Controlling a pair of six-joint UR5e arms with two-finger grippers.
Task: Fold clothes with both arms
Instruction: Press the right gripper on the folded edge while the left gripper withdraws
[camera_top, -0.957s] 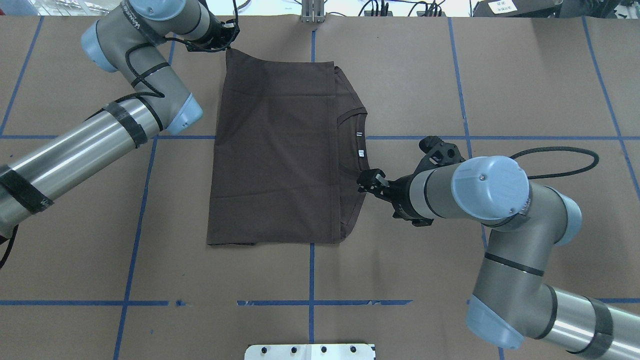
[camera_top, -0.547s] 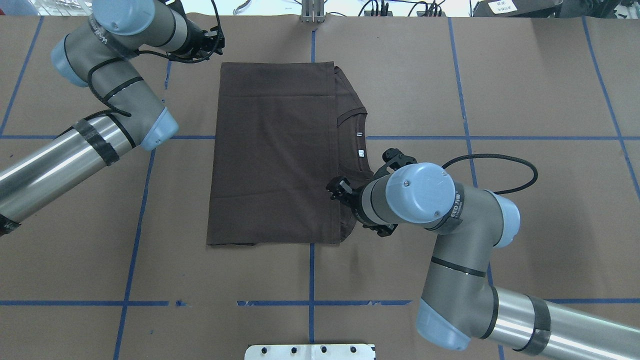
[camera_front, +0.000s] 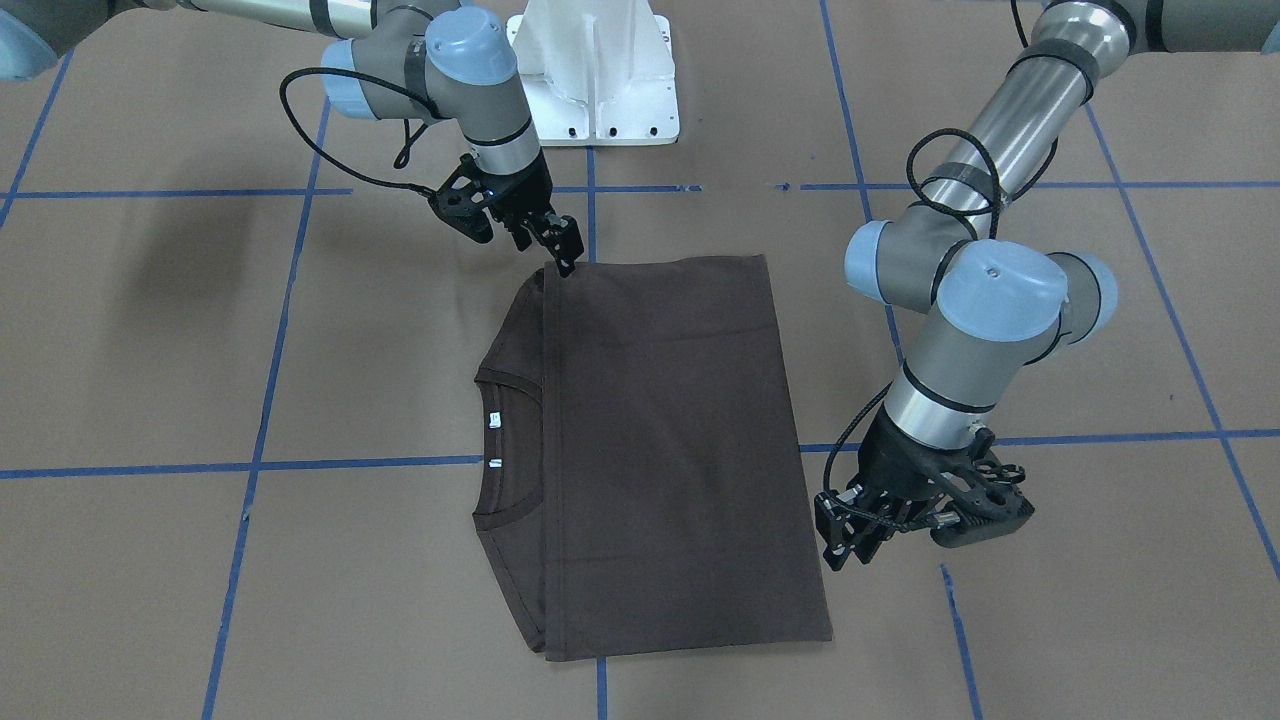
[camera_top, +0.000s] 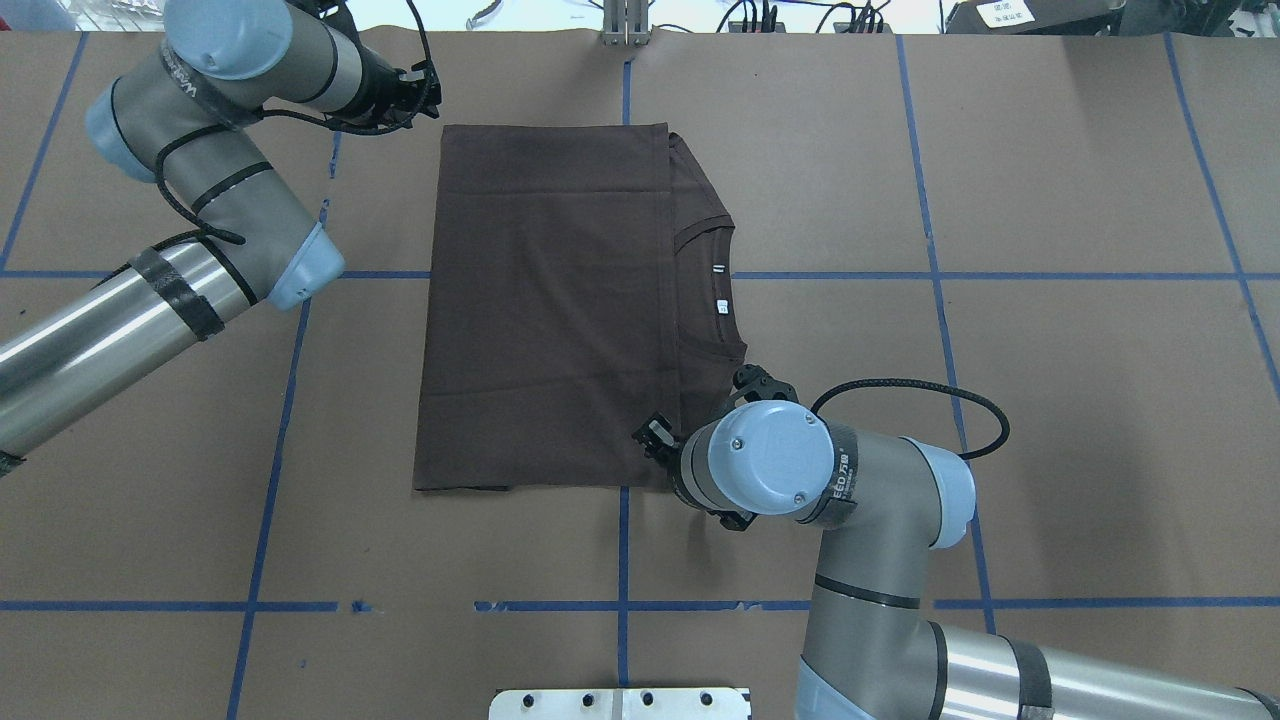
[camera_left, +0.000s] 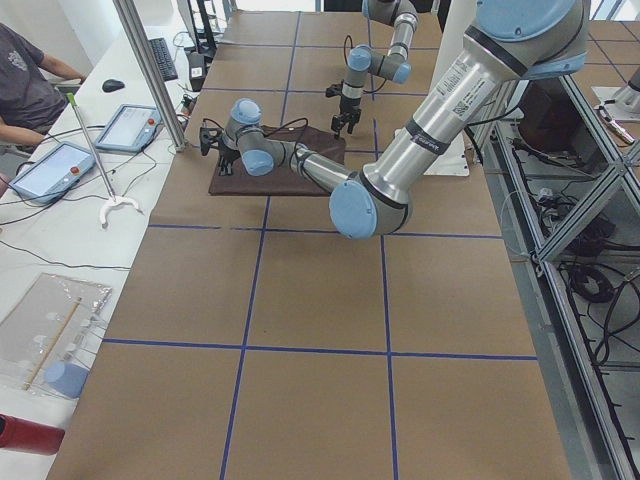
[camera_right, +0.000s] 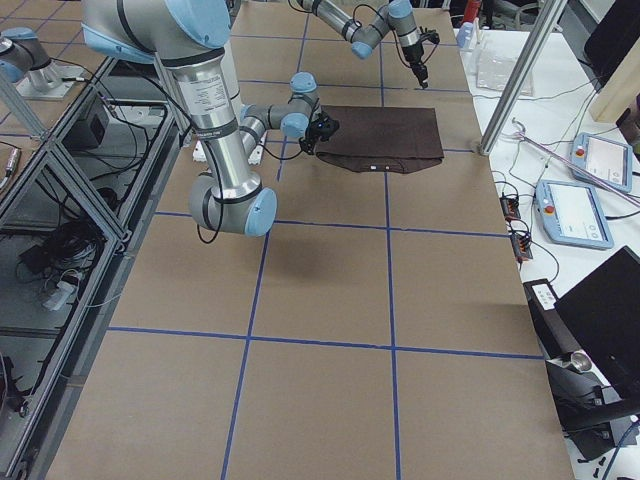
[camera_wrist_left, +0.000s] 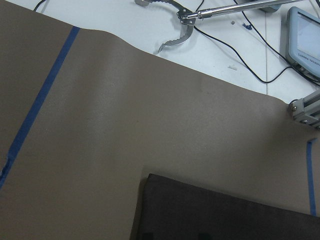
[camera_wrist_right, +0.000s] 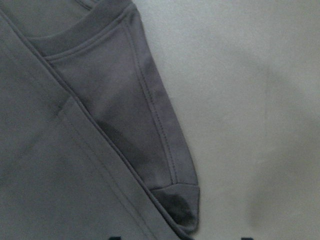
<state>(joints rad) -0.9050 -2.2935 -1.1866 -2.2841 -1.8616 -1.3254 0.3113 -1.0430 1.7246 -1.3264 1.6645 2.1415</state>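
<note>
Right end effector (camera_front: 562, 248), jaws apart, over T-shirt's (camera_front: 660, 450) near corner; left end effector (camera_front: 845, 545), state unclear, just off its far corner.

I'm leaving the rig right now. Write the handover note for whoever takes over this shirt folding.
Left tool: open, empty, beside the T-shirt's far left corner, clear of it.
Right tool: open, at the near corner on the collar side, gripping nothing.
T-shirt: flat on the table, hem folded over toward the collar, a collar strip showing.
Done: that fold. Left: probably another fold to finish.
</note>
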